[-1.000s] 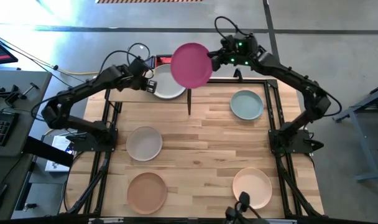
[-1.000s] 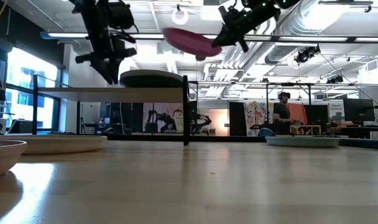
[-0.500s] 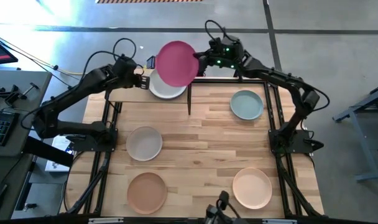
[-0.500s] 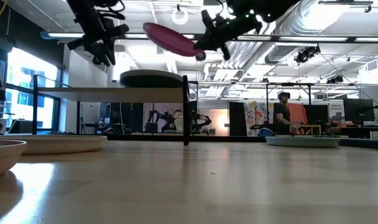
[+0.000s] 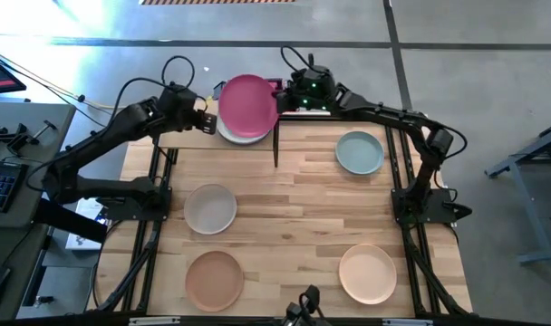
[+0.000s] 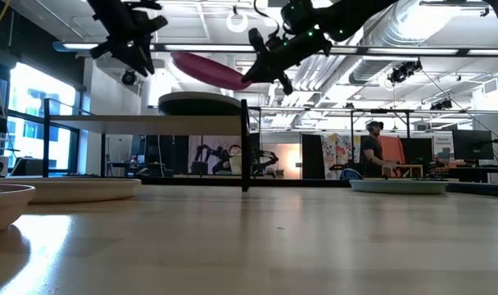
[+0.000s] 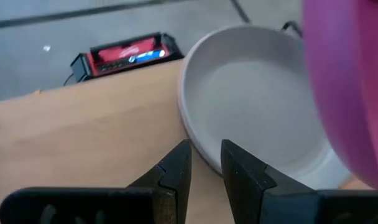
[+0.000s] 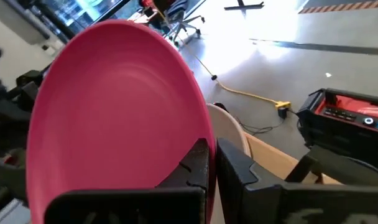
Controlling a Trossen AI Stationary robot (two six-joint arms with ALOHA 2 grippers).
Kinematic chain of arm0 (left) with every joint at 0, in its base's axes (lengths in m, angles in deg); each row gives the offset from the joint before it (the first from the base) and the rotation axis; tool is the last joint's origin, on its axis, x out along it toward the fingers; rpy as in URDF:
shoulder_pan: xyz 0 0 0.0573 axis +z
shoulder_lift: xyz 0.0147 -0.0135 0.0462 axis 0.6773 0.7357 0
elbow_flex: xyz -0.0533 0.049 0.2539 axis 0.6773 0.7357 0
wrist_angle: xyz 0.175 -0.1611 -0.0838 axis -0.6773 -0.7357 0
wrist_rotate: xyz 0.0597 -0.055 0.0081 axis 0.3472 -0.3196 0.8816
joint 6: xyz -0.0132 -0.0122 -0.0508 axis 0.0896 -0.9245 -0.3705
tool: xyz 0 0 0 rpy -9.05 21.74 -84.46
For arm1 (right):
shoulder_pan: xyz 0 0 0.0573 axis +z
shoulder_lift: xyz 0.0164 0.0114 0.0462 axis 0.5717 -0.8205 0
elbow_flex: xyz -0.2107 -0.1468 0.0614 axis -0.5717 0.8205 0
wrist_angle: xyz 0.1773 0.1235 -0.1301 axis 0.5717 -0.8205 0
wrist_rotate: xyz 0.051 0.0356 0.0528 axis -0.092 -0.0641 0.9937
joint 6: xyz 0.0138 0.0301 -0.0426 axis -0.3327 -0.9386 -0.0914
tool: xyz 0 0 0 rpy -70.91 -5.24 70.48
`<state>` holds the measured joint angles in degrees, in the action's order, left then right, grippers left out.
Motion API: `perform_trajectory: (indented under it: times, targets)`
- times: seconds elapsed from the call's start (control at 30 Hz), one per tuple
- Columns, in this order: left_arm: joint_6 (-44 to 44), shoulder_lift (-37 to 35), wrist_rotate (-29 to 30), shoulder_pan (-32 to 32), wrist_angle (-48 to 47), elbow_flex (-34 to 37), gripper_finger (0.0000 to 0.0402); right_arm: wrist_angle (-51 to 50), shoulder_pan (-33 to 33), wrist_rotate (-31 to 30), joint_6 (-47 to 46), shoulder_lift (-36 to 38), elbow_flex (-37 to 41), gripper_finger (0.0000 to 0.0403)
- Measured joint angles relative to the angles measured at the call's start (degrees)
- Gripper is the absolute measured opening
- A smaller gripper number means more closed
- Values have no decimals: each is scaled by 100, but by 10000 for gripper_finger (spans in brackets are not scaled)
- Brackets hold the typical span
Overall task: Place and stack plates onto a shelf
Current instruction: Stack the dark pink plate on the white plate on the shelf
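Note:
My right gripper (image 5: 281, 98) is shut on a magenta plate (image 5: 247, 105) and holds it in the air over the shelf (image 5: 180, 138), a light wood panel on a black frame at the table's far left. Under it an off-white plate (image 7: 257, 106) lies flat on the shelf; the low view shows it as a dark low mound (image 6: 200, 104). My left gripper (image 7: 206, 149) hovers over the shelf just left of that plate, open by a narrow gap and holding nothing. My right gripper pinches the magenta plate by its rim (image 8: 204, 134) on the side toward the table's right. Its fingers (image 8: 239, 168) come roughly level from the right. The plate is lifted clear and tilted (image 6: 206, 72), its free left edge higher than the held edge.
Other plates lie flat on the slatted tabletop: pale green (image 5: 360, 152) at far right, off-white (image 5: 210, 208) at mid left, tan (image 5: 214, 279) near left, peach (image 5: 367, 273) near right. A black shelf post (image 6: 245, 143) stands at the shelf's right end. A person stands in the room behind.
My right gripper has carried the magenta plate toward the table's left and lower, from right of the shelf's post to above the off-white plate. My left gripper has drawn back from that plate toward the left edge and risen.

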<state>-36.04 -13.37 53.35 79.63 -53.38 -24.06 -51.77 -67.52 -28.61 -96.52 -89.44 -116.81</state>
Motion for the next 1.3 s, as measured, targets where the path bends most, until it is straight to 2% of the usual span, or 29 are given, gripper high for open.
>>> perform_trajectory:
  times: [0.13, 0.23, 0.37, 0.5, 0.57, 0.67, 1.03, 1.17, 1.3]
  targets:
    - [385, -155, -119, -29, 402, 0, 78, 24, 18, -229, -66, 0, 0, 0]
    - [917, -259, -435, -29, 840, 0, 78, 91, 21, -237, -86, 0, 0, 0]
    - [2368, -379, -939, -30, 1174, 0, 78, 86, 36, -186, -173, 0, 0, 0]
    - [3781, -420, -991, -32, 1191, 0, 78, 72, 42, 28, -190, 0, 0, 0]
    - [4098, -420, -977, -32, 1187, 0, 78, 68, 56, 33, -215, 0, 0, 0]
    - [3612, -420, -830, -34, 1205, 0, 78, 57, 57, 33, -215, 0, 0, 0]
    - [223, -396, -907, -27, 1203, 0, 78, 73, 57, 26, -171, 0, 0, 0]
    - [-292, -313, -899, -27, 1225, 0, 78, 75, 57, 24, -167, 0, 0, 0]
    - [-315, -111, -792, -27, 1233, 0, 78, 74, 68, 22, -148, -1, 0, 0]
